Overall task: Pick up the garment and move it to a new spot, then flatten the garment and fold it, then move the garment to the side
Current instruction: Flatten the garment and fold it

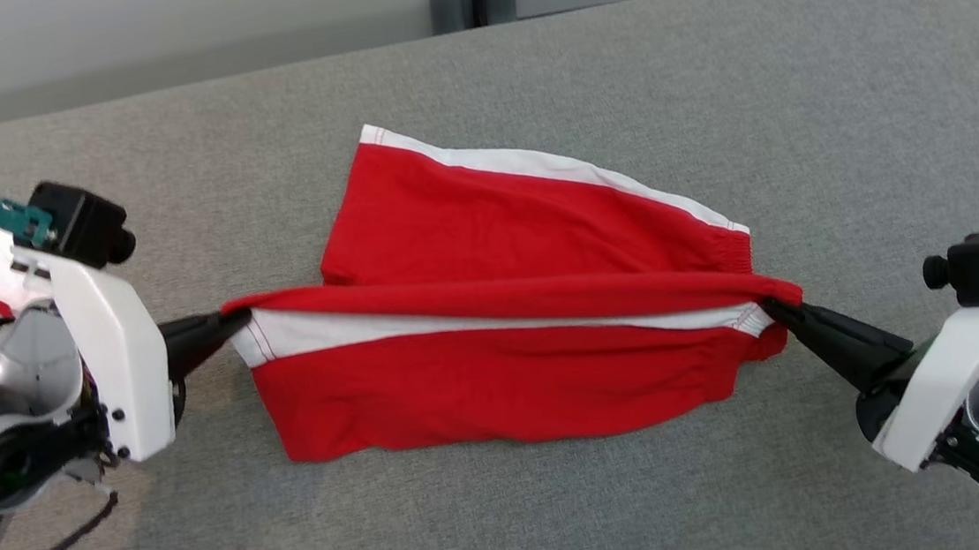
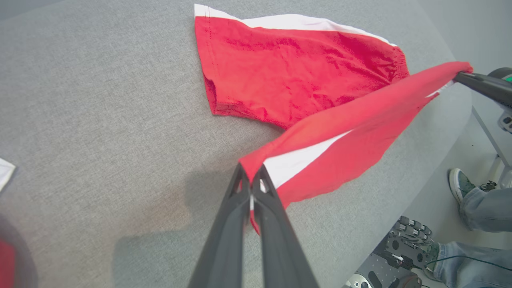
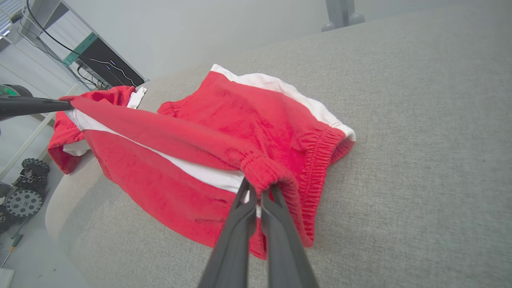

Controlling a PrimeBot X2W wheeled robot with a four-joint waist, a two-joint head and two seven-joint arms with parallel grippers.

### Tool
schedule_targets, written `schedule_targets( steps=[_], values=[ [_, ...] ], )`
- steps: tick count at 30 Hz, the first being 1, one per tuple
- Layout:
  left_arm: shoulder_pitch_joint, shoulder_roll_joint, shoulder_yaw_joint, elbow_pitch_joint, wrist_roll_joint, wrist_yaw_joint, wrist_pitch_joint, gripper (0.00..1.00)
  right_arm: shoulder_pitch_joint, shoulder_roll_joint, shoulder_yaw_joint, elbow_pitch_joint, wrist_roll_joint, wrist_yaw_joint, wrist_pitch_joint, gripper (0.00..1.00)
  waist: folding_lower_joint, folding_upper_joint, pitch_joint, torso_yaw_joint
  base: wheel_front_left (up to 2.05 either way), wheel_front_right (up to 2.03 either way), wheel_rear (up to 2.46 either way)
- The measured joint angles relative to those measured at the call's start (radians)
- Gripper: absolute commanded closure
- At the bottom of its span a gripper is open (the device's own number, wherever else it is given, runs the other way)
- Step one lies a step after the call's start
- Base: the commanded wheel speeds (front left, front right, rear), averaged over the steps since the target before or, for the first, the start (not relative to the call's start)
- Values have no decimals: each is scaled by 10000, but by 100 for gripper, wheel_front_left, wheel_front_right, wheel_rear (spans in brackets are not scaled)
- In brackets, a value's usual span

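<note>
**Shorts strung taut between 2 grippers**

Here we are: the red garment (image 1: 486, 231) sits near the middle of the grey surface (image 1: 702, 70), far leg lying flat, near leg hoisted into a tight ridge. The left gripper (image 1: 232, 320) is pinched together on the hem corner. The right gripper (image 1: 776, 307) is clamped on the gathered waistband end, with red cloth bunched at its tips.

The long axis runs left to right across the head view — waistband toward the robot's right, leg openings toward its left, white side stripes running along the length.

My read: this is light, soft, limp cloth that sags wherever it isn't under tension. Corners and seams are the places to hold — hem and elastic should grip best, and an equal pull from both ends should keep the fold line straight.
</note>
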Motion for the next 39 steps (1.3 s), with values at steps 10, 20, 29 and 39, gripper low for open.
schedule_targets(
  steps=[10,20,29,39],
  values=[
    [-2508,-863,98,1735,458,-443,1143,100,-894,481,-752,148,-472,0,-48,100,0,0,1424,-578,0,0,0],
    [-4730,-1538,167,3068,903,-619,2107,100,-1697,1229,-1135,267,-890,0,-134,100,0,0,2940,-1049,0,0,0],
    [-5772,-2320,-71,4201,1292,-721,2439,100,-2066,1595,-1271,548,-982,0,-236,100,0,0,3634,-1320,0,0,0],
    [-6219,-2731,-211,5294,1379,-961,2615,100,-2454,1894,-1133,698,-1057,0,-217,100,0,0,3789,-1539,0,0,0]
  ],
)
